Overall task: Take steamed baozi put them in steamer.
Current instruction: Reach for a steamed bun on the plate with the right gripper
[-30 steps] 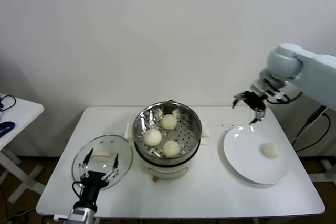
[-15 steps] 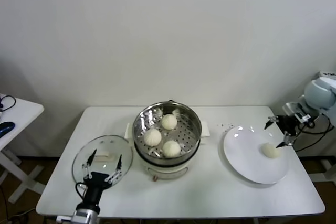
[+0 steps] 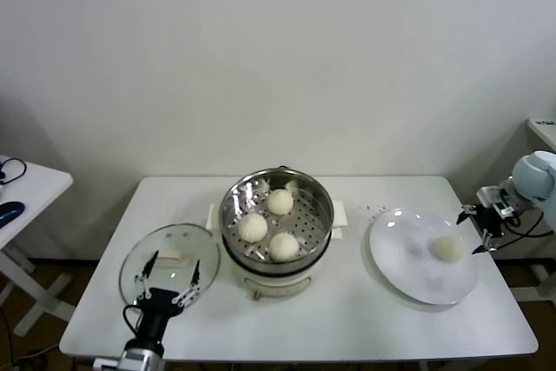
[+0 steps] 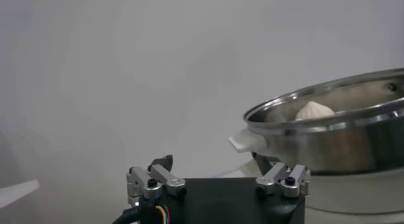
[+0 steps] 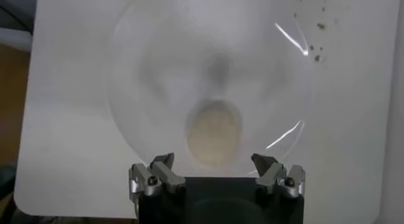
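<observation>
Right gripper [image 3: 479,230] hanging just off the plate's [image 3: 395,254] outer edge, on the side away from the steamer [image 3: 276,215]; jaws standing wide apart, gripping nothing. Its wrist view is looking straight down on the plate [image 5: 145,86], with one bun [image 5: 214,133] sitting just ahead of the spread fingers [image 5: 163,168].

Plate lying beside the steamer, on its right, and holding a single bun [image 3: 448,248] toward the far side from the steamer. A few dark specks [image 3: 375,209] lying on the table [image 3: 347,319] between plate and steamer.

Steamer standing mid-table, its perforated tray carrying three buns: one [image 3: 280,202] at the back, one [image 3: 253,228] to the left, one [image 3: 283,246] at the front. None touching another.

Left gripper [image 3: 165,288] waiting low at the near table edge, left of the steamer, over the glass lid [image 3: 169,262]; fingers spread wide, empty. Its wrist view is catching the steamer's steel rim [image 4: 328,108] side-on, with one bun top [image 4: 314,110] showing above it.

Lid lying flat just left of the steamer.
</observation>
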`<state>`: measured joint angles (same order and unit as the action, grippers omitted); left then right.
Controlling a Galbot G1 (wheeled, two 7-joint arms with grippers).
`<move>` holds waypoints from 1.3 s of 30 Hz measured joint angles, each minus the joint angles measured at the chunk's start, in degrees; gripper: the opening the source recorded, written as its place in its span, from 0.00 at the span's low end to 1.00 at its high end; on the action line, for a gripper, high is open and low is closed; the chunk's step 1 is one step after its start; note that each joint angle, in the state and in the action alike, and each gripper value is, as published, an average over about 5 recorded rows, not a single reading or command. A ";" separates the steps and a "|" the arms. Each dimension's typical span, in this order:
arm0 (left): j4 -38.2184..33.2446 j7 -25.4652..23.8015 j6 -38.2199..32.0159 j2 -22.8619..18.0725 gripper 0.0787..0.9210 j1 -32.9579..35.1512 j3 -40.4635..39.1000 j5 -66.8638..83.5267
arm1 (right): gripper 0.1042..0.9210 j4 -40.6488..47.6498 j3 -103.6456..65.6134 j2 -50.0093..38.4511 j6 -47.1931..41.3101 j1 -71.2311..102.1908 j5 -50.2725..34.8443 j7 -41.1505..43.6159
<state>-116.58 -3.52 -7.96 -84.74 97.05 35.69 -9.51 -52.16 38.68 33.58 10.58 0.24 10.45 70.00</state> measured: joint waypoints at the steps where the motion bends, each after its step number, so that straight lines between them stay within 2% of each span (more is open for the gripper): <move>1: 0.03 -0.01 0.01 0.00 0.88 0.05 0.02 -0.02 | 0.88 0.79 -0.48 0.57 0.19 0.40 0.60 -0.09; 13: 0.30 -0.02 0.02 0.01 0.88 0.17 0.53 -0.09 | 0.88 8.32 -4.28 7.17 1.58 2.72 5.41 -0.97; 31: 0.91 0.13 -0.05 0.13 0.88 -0.10 0.54 -0.18 | 0.88 12.81 -5.57 11.09 2.08 4.41 7.84 -0.92; 39: 0.96 0.17 0.01 0.15 0.88 -0.32 0.18 -0.31 | 0.78 13.53 -5.90 11.31 2.15 4.18 8.07 -0.95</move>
<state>-115.62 -3.35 -7.94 -84.59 96.72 35.87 -9.82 -38.63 32.79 44.89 12.73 4.42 18.52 69.05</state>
